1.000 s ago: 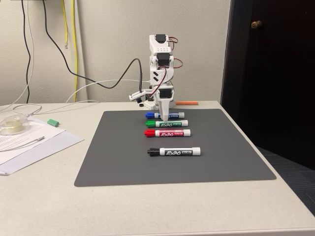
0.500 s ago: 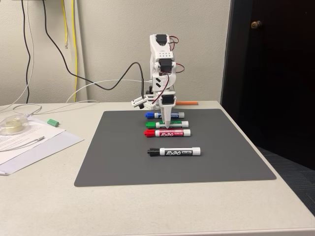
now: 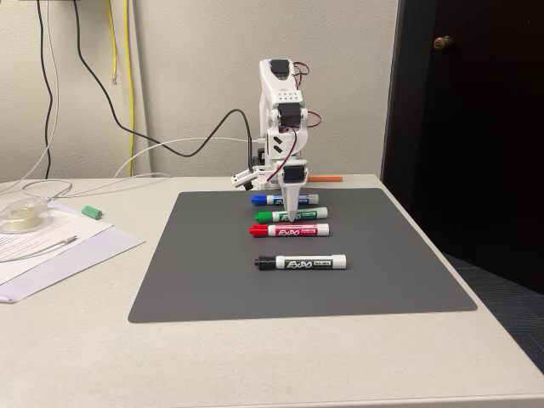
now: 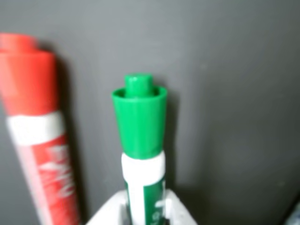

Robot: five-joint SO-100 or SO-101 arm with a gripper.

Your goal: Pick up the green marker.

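My end effector (image 3: pixel 291 218) points straight down onto the green marker (image 3: pixel 291 214), and in the wrist view its white fingers (image 4: pixel 176 210) sit on either side of the barrel (image 4: pixel 140 187), touching or nearly so. I judge them closing on the marker rather than firmly clamped; whether they grip yet I cannot tell.

The green marker lies flat on the dark mat (image 3: pixel 187 280), second from the far end in a row of four: the blue marker (image 3: pixel 270 199) just beyond it, the red marker (image 3: pixel 289 229) just nearer, the black marker (image 3: pixel 302 263) nearest the camera. Its long axis runs left to right in the fixed view, cap to the left, so my fingers straddle it across its width, right of the cap.

The mat rests on the table (image 3: pixel 85 340).
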